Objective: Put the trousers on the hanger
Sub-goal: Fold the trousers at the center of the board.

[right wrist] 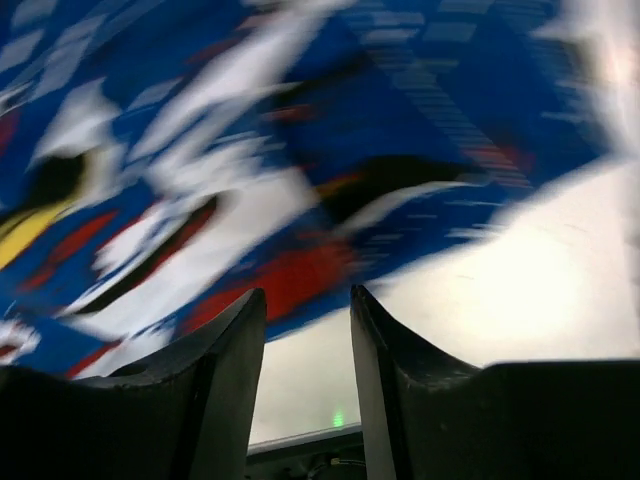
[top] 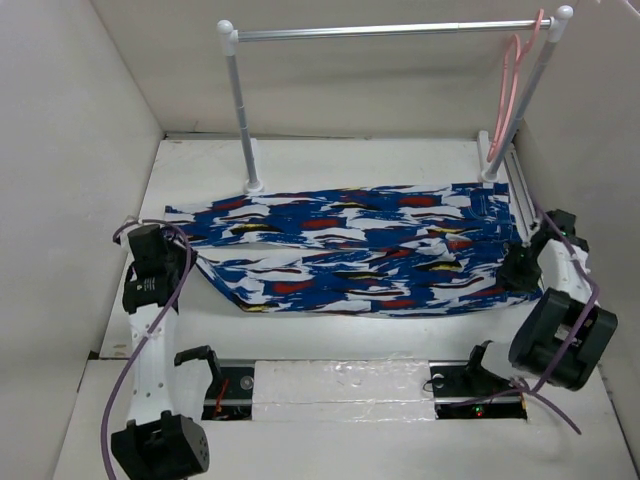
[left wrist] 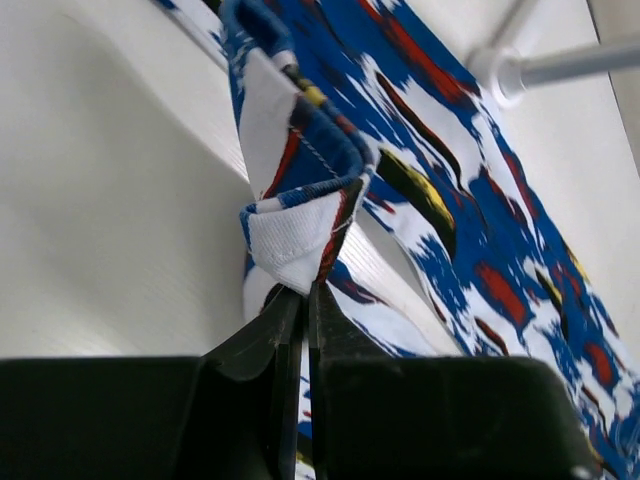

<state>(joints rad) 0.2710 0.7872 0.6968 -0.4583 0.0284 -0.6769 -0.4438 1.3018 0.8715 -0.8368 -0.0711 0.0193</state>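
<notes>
The trousers lie spread flat on the table, stretched out between the two arms. The left gripper is pressed together on a folded hem corner at the leg end, and the cloth bunches up just beyond its tips. The right gripper stands spread with nothing between its fingers, the waist end just ahead of it. That view is blurred, so I can't tell whether it touches the cloth. The hanger hangs from the rail, well beyond and above the right gripper.

To my eye this cloth is light and floppy. It will sag and fold wherever it isn't held, and a thin pinch could slip. The hems and waistband, thicker and stitched, look like the best hold, one at each end, so the trousers can drape over the hanger's bar.
</notes>
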